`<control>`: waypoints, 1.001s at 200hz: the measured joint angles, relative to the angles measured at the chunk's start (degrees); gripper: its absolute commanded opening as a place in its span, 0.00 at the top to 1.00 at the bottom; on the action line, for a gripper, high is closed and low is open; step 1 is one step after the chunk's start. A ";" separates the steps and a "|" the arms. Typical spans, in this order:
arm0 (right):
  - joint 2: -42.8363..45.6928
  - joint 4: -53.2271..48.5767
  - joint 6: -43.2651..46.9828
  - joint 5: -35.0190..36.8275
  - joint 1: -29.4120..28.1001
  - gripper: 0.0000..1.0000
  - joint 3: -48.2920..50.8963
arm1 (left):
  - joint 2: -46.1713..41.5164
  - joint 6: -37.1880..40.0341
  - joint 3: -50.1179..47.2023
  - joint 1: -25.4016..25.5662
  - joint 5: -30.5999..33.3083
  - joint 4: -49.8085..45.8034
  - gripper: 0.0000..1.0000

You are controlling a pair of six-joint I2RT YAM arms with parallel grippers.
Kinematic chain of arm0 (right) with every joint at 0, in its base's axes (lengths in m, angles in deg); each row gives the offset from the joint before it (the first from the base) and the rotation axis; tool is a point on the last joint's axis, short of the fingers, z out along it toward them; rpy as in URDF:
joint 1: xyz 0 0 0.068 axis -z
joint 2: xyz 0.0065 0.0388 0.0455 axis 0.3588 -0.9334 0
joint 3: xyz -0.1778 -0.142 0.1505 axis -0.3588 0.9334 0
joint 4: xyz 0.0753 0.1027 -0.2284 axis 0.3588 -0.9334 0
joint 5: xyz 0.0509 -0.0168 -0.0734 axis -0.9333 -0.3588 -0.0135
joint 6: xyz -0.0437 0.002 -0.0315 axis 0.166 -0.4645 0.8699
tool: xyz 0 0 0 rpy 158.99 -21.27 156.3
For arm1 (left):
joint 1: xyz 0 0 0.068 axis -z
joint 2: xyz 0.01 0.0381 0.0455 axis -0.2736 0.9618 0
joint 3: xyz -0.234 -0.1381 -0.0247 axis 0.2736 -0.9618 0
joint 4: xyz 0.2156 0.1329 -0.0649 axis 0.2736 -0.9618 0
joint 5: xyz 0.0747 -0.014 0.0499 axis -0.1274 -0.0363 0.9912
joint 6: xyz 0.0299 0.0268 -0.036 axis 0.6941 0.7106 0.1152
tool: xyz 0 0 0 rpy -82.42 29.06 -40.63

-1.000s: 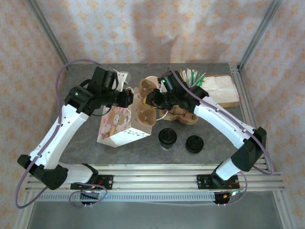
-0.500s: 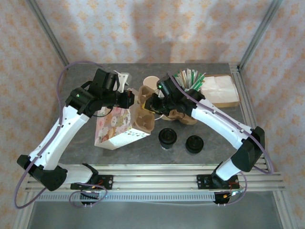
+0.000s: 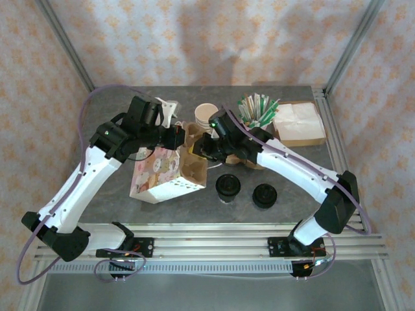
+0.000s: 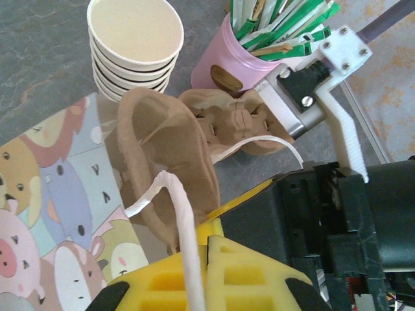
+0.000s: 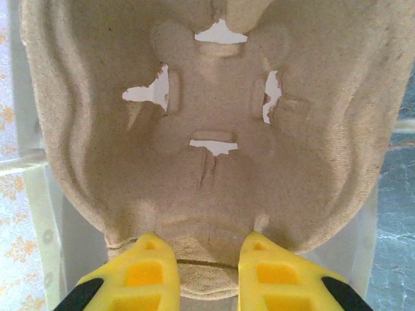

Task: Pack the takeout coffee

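The takeout coffee [image 3: 227,186], a small beige cup under a black lid, stands on the table to the right of the bag, apart from both grippers. My right gripper [image 3: 202,148] [image 5: 207,269] is shut on the edge of a brown pulp cup carrier [image 3: 194,166] [image 5: 214,129] [image 4: 170,162], which hangs tilted in the mouth of the animal-print paper bag [image 3: 155,173] [image 4: 52,214]. My left gripper [image 3: 176,135] [image 4: 211,243] is shut on the bag's white cord handle [image 4: 181,220] and holds it up at the bag's far edge.
A low stack of black lids [image 3: 264,194] sits right of the coffee. Behind stand a stack of lidless cups [image 3: 206,114] [image 4: 135,39], a pink holder of green sticks [image 3: 259,110] [image 4: 240,58], more carriers [image 3: 251,157] and white napkins in a brown box [image 3: 298,123].
My right gripper has carried the carrier left and down into the bag's mouth, uncovering the stack of lidless cups. The left gripper kept its hold on the handle and shifted slightly.
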 measured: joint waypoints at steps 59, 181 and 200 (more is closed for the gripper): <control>0.20 3.04 -1.16 -0.26 -0.09 0.83 3.61 | 0.00 0.13 0.00 0.46 -0.31 0.42 1.00; 1.31 9.77 -2.54 -0.13 -1.01 0.83 7.15 | 0.00 1.27 -0.22 1.40 -3.48 1.20 1.00; 1.36 9.79 -2.08 0.52 -1.97 0.83 7.15 | 0.02 1.49 -0.22 1.40 -3.89 1.27 1.00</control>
